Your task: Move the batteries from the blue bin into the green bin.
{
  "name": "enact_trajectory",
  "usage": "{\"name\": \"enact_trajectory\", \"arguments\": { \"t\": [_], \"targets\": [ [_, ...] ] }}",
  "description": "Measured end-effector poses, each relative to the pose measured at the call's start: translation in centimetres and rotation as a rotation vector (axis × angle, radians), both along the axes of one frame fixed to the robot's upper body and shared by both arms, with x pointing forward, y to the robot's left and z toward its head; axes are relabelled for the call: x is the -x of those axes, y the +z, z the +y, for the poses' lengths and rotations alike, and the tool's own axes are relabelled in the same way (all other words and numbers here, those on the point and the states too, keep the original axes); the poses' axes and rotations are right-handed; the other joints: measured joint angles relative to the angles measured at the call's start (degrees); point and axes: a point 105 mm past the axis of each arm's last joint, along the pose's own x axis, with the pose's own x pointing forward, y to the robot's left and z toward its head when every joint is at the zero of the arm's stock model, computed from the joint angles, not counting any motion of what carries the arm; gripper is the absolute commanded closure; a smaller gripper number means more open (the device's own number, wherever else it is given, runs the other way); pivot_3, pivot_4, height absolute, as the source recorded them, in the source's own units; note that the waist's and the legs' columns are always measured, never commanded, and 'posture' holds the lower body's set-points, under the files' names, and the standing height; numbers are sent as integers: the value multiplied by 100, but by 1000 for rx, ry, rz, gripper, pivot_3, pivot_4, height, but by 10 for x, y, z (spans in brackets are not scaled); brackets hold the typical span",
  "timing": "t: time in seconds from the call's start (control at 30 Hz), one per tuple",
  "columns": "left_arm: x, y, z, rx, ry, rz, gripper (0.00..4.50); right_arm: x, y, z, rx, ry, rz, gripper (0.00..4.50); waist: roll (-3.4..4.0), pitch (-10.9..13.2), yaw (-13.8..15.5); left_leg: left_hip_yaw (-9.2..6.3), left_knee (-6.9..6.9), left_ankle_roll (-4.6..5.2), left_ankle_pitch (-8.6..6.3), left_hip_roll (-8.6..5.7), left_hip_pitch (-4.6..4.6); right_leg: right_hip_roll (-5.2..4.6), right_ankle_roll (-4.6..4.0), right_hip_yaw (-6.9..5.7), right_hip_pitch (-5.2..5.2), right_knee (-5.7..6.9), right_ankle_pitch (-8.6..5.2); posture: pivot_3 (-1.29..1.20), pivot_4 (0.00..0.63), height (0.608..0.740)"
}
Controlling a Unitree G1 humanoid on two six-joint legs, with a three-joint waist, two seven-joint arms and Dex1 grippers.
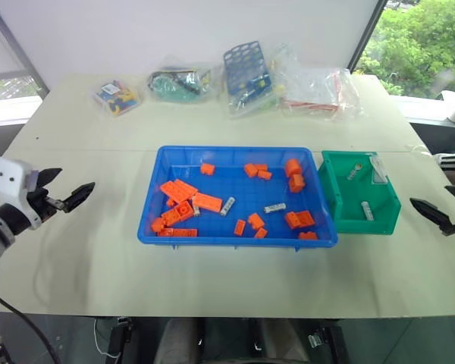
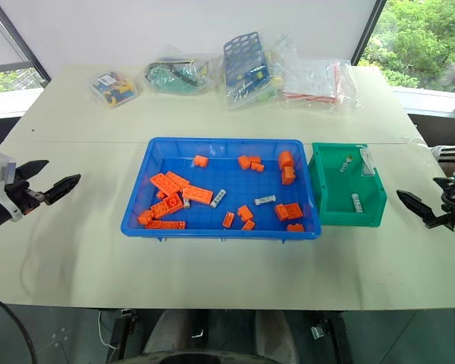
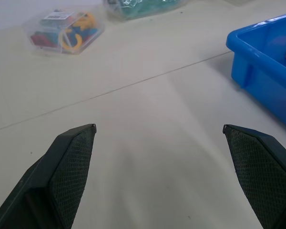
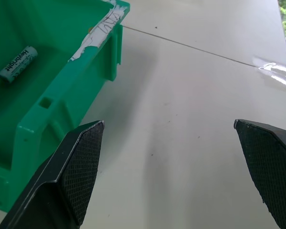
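Partly done: two batteries (image 1: 366, 210) already in the green bin (image 1: 341, 214) at centre right, three left in the blue bin (image 1: 235, 236) at centre. Left gripper (image 1: 66, 191) and right gripper (image 2: 423, 208) wide, empty.

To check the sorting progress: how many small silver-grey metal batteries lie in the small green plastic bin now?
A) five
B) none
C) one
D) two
D: two small silver-grey metal batteries lie on the floor of the small green plastic bin, one near its far wall, the other nearer the front.
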Motion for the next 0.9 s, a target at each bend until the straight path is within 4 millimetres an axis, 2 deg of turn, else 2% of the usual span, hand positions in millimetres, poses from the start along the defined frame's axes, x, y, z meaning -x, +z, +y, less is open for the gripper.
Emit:
{"name": "enact_trajectory", "arguments": {
  "t": [0.77,0.9],
  "targets": [
    [0,-1,-4,23,-16,22,0,-5,-3,-6,-5,-43,10,12,0,0,0,1,1,0,0,-3,0,4,1,0,0,0,1,0,150,739],
    [-3,6,-14,37,-42,-16,0,-8,-3,-8,8,-35,20,12,0,0,-2,2,2,0,0,-3,0,4,3,0,0,1,1,0,150,739]
  ]
}}
